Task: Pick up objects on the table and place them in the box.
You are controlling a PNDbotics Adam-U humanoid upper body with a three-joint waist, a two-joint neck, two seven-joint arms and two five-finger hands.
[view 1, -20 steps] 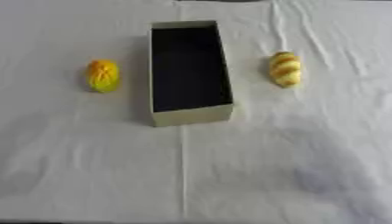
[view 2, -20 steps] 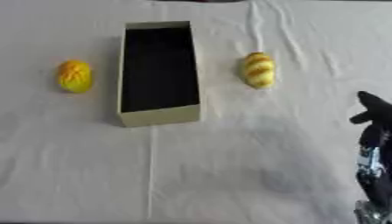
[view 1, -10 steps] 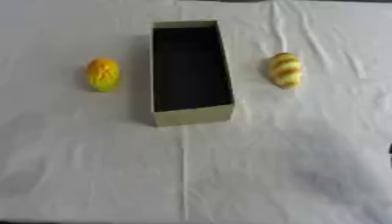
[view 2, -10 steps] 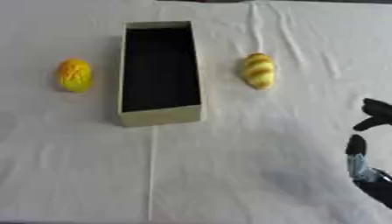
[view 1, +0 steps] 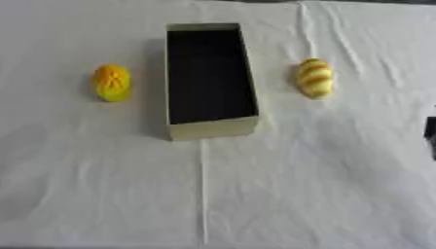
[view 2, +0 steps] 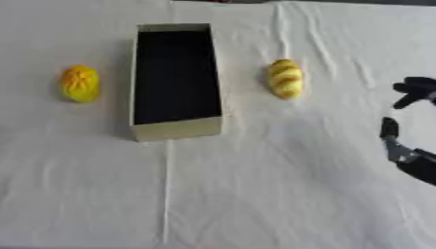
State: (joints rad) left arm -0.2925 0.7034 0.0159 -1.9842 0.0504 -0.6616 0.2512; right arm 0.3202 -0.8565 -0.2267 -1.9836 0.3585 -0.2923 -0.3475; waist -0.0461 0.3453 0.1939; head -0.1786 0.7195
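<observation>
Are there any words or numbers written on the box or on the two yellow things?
None can be read. The box shows plain pale walls and a dark inside. The yellow-orange object on its left and the yellow striped object on its right carry no letters. The white tablecloth is plain too.

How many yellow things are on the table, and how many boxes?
Yellow things: 2, an orange-topped one left of the box and a striped one right of it
Boxes: 1, open and dark inside
Total: 3
</observation>
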